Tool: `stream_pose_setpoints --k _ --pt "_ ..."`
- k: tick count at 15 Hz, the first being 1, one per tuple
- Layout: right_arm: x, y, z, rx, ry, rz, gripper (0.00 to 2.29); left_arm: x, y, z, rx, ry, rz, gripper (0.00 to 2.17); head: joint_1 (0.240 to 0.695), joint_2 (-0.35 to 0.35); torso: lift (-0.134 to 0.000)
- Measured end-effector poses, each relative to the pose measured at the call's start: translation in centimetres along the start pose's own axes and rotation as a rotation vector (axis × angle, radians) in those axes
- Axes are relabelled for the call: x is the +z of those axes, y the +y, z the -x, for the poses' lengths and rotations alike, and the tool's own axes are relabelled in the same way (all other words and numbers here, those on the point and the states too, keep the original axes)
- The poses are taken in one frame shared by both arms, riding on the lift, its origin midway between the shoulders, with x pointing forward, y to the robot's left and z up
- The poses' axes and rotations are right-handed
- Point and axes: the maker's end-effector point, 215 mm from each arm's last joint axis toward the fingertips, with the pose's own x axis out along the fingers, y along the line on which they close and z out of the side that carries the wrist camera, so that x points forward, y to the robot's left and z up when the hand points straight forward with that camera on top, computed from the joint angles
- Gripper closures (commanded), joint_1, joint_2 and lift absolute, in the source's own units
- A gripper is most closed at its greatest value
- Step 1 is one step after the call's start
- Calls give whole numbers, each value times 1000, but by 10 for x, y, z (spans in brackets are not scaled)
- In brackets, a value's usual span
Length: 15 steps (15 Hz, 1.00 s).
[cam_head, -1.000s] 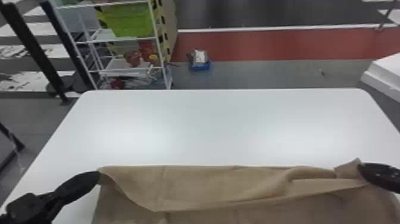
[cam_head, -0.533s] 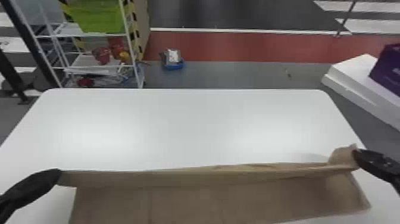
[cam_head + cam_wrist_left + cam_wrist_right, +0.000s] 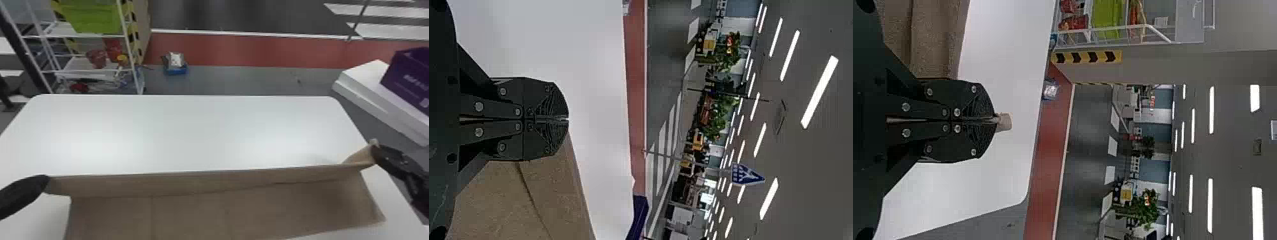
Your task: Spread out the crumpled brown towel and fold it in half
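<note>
I find the white table [image 3: 191, 131] across the middle of the head view, running off at the lower left and lower right. The brown towel [image 3: 198, 213] lies over its near part, across the lower half of the frame, and runs out at the bottom edge. I note its far edge drawn nearly straight from left to right, with a band of cloth below it and a crease under the band. One lower corner shows at the lower right, with white tabletop beside it.

The rack [image 3: 130, 51] stands in the upper left of the frame. At the right edge I record a white block [image 3: 357, 91] with a purple box [image 3: 405, 79] on it. The green bin [image 3: 92, 17] sits on the rack at the upper left.

The left gripper [image 3: 47, 179], at the left edge of the frame, is clenched on the towel; from its wrist view I confirm its fingers [image 3: 546, 100] meet over the cloth. The right gripper [image 3: 376, 151], at the right edge, is likewise clamped on the towel; its wrist view shows me a small tuft of cloth protruding past the fingertips. A blue tray [image 3: 175, 71] rests on the floor at upper centre-left, a pale packet [image 3: 176, 59] on top.
</note>
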Motion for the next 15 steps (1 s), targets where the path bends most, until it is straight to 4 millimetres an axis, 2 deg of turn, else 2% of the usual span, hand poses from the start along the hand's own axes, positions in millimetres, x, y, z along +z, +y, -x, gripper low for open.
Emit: stream_pose_setpoints --k 3,8,11,15 --pt "-1 2 -16 -40 1 -15 1460 8 5 -6 7 -17 -5 1447 695 -53 -124" --pt "-25 12 -47 -97 80 -42 1460 8 14 -33 6 -33 13 1450 695 -36 -124" --pt "-33 14 -54 -114 112 -73 1460 9 24 -47 18 -50 31 1450 695 -32 -124" --pt "-34 20 -53 -114 113 -96 1463 22 42 -56 69 -99 25 1450 695 -9 -124"
